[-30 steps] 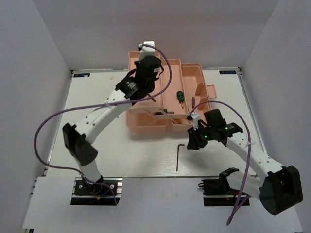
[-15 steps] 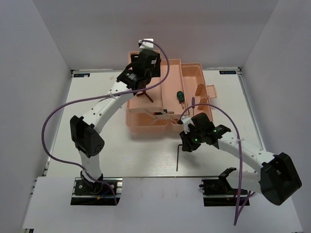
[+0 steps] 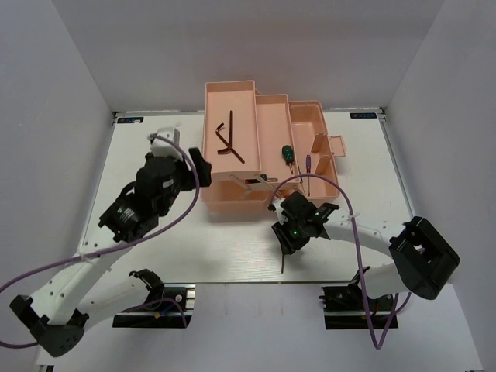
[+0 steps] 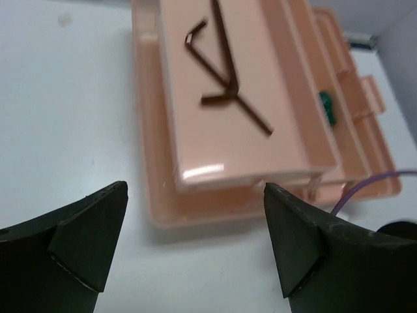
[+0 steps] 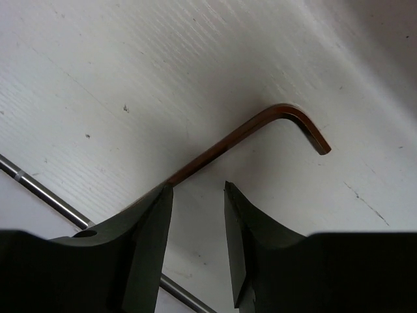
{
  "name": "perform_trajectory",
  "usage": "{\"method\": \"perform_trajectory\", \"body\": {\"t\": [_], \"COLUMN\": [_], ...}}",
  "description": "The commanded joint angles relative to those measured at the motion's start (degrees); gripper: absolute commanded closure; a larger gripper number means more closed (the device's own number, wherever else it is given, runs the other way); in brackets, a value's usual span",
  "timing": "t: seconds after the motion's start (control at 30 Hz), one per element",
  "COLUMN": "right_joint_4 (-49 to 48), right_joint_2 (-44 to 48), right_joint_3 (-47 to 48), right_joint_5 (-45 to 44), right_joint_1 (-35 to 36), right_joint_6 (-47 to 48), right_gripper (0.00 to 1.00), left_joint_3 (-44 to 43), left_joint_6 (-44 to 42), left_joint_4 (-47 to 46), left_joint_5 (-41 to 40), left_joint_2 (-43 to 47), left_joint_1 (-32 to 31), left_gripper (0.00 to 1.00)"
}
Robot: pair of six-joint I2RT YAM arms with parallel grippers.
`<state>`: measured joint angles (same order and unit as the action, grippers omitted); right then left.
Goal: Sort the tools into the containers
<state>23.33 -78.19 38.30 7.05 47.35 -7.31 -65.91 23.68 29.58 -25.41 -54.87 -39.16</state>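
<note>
**Step in hand:** pick-up of the last loose tool, as judged. One hex key (image 5: 247, 134) is seen lying on the table (image 3: 139, 147), below centre in the top view and just beside the toolbox's near edge.

**Right gripper** (image 5: 195, 248): lowered over that key, fingers partly parted, nothing clasped. The shank passes beneath the left-hand finger, not between the two.

**Next move, as judged:** the jaws are to be shifted so that the shank is straddled, then closed on it. The thin key lies flat, so a low, square grip is called for.

**Left gripper** (image 4: 195, 195): spread wide, empty, held at centre left in the top view.

**Count:**
- toolbox (image 3: 232, 203): one, trays fanned open, upper centre
- hex keys: three, with two crossed hex keys (image 4: 221, 72) in the upper-left tray (image 3: 248, 116)
- green screwdriver (image 3: 287, 153): one, in a middle compartment
- purple driver (image 3: 308, 165): one, to the right of it
</note>
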Motion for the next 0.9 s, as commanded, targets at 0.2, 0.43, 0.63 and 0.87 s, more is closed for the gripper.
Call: {"method": "perform_trajectory", "body": {"t": [0.2,0.43,0.63,0.87], "right_joint_4": [-1.4,0.3,0.7,1.8], "right_joint_2": [-4.3,-8.8,-8.8,-15.0], "right_joint_3": [5.2,4.9,4.8,7.4], "right_joint_5": [-1.9,-11.0,-11.9,-11.4], "right_joint_1": [2.7,7.6,11.8,16.6], "right_joint_6": [-3.5,-1.3,3.7,7.1], "right_gripper": [0.56,0.57,0.6,0.63], "left_joint_3": [13.9,17.3,17.8,19.0], "left_joint_6": [6.3,6.9,6.9,6.9], "left_joint_4": [6.8,8.1,7.6,7.1], "left_joint_5": [4.5,5.0,5.5,6.1], "left_joint_2": [13.5,16.6,17.2,17.8], "left_joint_1": [-0.1,-0.1,-0.1,-0.1], "left_gripper": [0.03,0.03,0.03,0.03]}}
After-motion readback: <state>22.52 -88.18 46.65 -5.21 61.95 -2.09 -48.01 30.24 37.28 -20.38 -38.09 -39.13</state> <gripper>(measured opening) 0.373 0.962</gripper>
